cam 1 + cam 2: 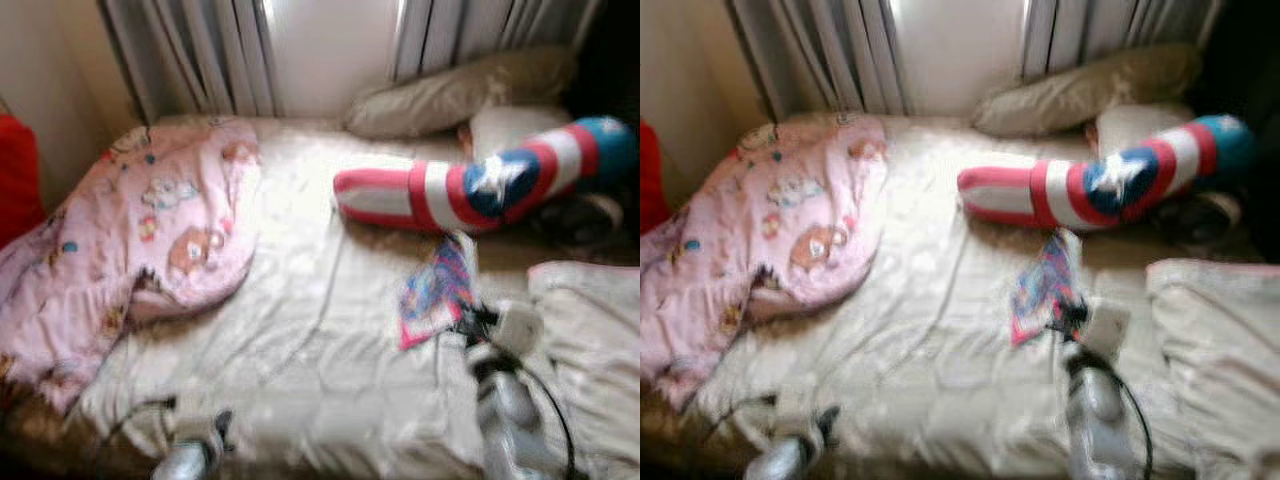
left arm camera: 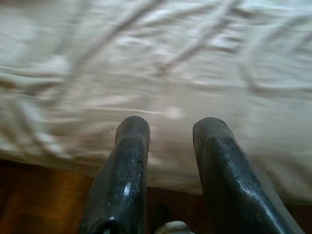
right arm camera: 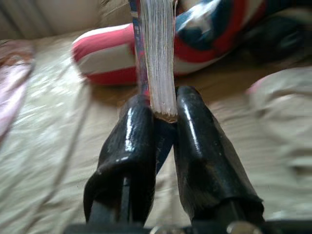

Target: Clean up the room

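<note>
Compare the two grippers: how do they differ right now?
The right gripper is shut on a book, held up over the bed; the left gripper is open and holds nothing. The right one reaches out over the sheet, while the left sits low by the bed's near edge. Both have two black fingers.

Grey curtains (image 1: 215, 50) hang behind the bed; beige wall (image 1: 50, 80) beside them.

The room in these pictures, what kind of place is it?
Most likely a child's bedroom. A bed with a rumpled pale sheet stands below a curtained window, with a pink cartoon-print blanket and a pillow on it. The right gripper holds a book above the bed.
</note>
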Controlling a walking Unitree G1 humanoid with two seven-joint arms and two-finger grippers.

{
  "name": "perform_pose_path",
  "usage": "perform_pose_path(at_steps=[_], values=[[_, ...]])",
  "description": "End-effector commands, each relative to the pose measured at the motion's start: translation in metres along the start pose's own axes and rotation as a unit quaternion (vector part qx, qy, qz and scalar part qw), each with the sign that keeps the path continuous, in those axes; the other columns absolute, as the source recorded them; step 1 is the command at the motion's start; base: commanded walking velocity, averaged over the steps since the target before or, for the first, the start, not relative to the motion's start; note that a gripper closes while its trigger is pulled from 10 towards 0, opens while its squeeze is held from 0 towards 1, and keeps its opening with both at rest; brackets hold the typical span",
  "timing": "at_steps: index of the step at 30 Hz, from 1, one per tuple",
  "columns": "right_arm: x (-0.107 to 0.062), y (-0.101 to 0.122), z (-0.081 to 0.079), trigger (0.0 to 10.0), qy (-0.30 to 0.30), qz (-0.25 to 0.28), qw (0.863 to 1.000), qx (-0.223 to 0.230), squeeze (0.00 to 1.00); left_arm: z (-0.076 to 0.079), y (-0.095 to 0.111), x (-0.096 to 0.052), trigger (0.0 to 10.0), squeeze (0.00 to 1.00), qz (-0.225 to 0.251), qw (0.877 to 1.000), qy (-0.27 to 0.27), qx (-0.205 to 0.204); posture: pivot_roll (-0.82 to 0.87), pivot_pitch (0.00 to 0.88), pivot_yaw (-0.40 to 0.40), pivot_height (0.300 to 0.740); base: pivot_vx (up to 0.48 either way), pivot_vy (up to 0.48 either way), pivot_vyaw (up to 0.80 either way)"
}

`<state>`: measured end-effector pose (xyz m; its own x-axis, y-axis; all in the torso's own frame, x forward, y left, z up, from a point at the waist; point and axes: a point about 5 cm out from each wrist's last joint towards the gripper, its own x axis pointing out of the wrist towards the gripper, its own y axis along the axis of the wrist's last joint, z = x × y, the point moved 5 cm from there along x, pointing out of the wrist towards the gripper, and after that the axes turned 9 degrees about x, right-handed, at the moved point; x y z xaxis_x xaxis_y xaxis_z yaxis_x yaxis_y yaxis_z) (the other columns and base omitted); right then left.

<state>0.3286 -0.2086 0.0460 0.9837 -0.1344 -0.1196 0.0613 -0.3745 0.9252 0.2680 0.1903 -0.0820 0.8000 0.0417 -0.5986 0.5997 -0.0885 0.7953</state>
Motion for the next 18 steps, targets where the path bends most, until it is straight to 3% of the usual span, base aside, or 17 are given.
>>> perform_pose_path(at_steps=[1,7,13,15,18], values=[[0.0038,0.0088,-0.0157,10.0,0.022,0.022,0.999,0.009,0.0,-0.0107,-0.0056,-0.0019,10.0,0.0,-0.011,1.0,0.009,0.011,0.01,0.02,0.003,0.74,0.0,0.0,0.0],[0.004,0.0076,-0.0128,10.0,0.016,0.019,1.0,0.006,0.0,-0.0106,-0.0051,-0.0018,10.0,0.0,-0.01,1.0,0.005,0.019,0.01,0.017,0.004,0.74,0.0,0.0,0.0],[0.0044,0.0075,-0.0133,10.0,0.015,0.02,1.0,0.013,0.0,-0.0113,-0.0057,-0.0019,10.0,0.0,-0.012,1.0,0.008,0.019,0.01,0.02,0.004,0.74,0.0,-0.471,0.0],[0.0049,0.0063,-0.0137,10.0,0.016,0.015,1.0,0.013,0.0,-0.0117,-0.0054,-0.0018,10.0,0.0,-0.012,1.0,0.009,0.015,0.01,0.022,0.003,0.74,0.0,0.0,0.0],[0.0057,0.0061,-0.0155,10.0,0.019,0.013,1.0,0.017,0.0,-0.0119,-0.004,-0.0012,10.0,0.0,-0.011,1.0,0.009,0.014,0.01,0.027,0.004,0.74,0.0,0.0,-0.73]])
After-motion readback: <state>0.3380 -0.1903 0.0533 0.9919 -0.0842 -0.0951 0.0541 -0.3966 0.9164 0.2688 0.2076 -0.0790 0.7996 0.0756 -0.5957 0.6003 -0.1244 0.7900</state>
